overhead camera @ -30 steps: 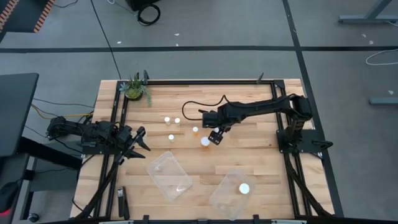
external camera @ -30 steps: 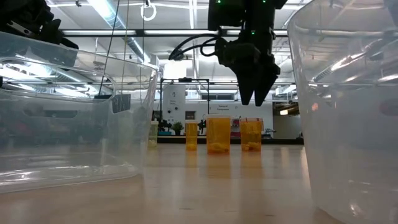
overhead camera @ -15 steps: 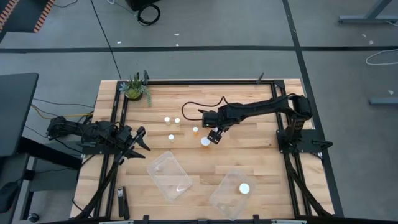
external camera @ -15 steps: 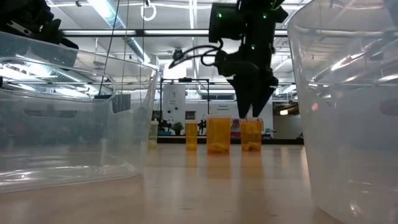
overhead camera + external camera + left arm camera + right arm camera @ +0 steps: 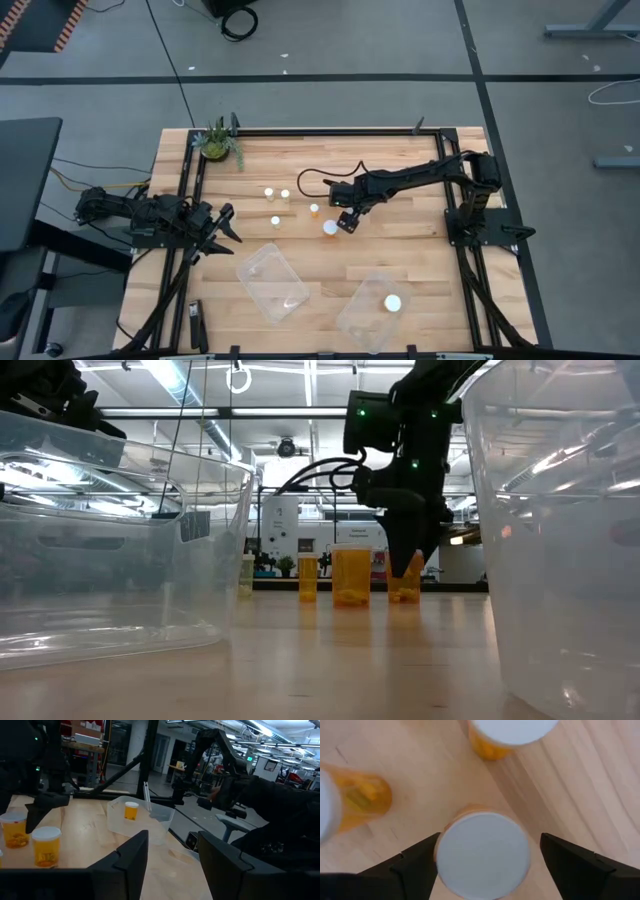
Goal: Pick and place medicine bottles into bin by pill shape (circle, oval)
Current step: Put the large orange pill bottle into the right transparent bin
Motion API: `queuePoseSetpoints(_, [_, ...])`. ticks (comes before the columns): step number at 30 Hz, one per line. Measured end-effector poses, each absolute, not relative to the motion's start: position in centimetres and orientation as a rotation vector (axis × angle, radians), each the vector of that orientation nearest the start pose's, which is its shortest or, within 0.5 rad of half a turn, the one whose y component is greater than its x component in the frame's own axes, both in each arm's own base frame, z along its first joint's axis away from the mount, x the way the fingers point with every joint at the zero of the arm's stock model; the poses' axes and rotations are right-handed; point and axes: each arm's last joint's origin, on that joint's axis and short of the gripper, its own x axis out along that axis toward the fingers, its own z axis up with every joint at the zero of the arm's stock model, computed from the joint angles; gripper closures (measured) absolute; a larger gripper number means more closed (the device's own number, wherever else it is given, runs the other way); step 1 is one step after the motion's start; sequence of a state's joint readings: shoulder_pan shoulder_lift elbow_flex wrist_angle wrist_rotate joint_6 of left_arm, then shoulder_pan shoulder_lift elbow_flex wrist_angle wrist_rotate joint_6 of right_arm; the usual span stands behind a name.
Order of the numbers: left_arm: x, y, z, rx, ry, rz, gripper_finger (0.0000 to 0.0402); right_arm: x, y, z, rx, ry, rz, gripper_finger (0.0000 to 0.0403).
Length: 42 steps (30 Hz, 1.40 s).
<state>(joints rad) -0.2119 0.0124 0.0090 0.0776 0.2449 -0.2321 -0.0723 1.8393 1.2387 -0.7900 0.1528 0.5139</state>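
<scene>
My right gripper (image 5: 345, 222) points down, open, over an amber medicine bottle with a white cap (image 5: 482, 854). Its fingers (image 5: 575, 865) stand on either side of the cap. In the low view the fingertips (image 5: 413, 570) reach down beside this bottle (image 5: 403, 592), which stands upright on the table. The gripper hides it in the high view. More bottles stand close by: a wide one (image 5: 329, 228), a narrow one (image 5: 315, 209) and three farther left (image 5: 275, 221). My left gripper (image 5: 222, 225) waits open at the table's left edge.
Two clear tubs sit near the front edge. The left tub (image 5: 272, 282) shows no bottle, and the right tub (image 5: 360, 322) holds one bottle (image 5: 393, 303). A potted plant (image 5: 218, 143) stands at the far left corner. Bare wood lies right of the right gripper.
My right gripper has come straight down from above the bottles. Its fingertips have sunk from well above the caps to either side of the rightmost bottle. No bottle has moved.
</scene>
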Motion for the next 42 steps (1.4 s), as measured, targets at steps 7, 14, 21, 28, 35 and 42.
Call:
queuePoseSetpoints(7, [9.3, -2.7, 17.3, -0.227, -0.021, -0.463, 0.0225, 34.2, -2.9, 17.4, 0.365, 1.307, -0.535, 0.0118])
queuePoseSetpoints(14, [9.3, -2.7, 17.3, -0.227, -0.021, -0.463, 0.0221, 34.2, -2.9, 17.4, 0.359, 1.31, -0.529, 0.0159])
queuePoseSetpoints(21, [9.3, -2.7, 17.3, -0.227, -0.021, -0.463, 0.0225, 34.1, -2.8, 17.4, 0.355, 1.328, -0.527, 0.0175])
queuePoseSetpoints(28, [9.3, -2.7, 17.3, -0.227, -0.021, -0.463, 0.0221, 33.8, -2.8, 17.9, 0.354, 1.336, -0.526, 0.0173])
queuePoseSetpoints(35, [9.3, -2.7, 17.3, -0.227, -0.021, -0.463, 0.0224, 33.2, -2.0, 19.5, 0.373, 1.295, -0.534, 0.0173])
queuePoseSetpoints(42, [9.3, -2.7, 17.3, -0.227, -0.021, -0.463, 0.0222, 32.9, 0.2, 20.5, 0.39, 1.268, -0.517, 0.0173])
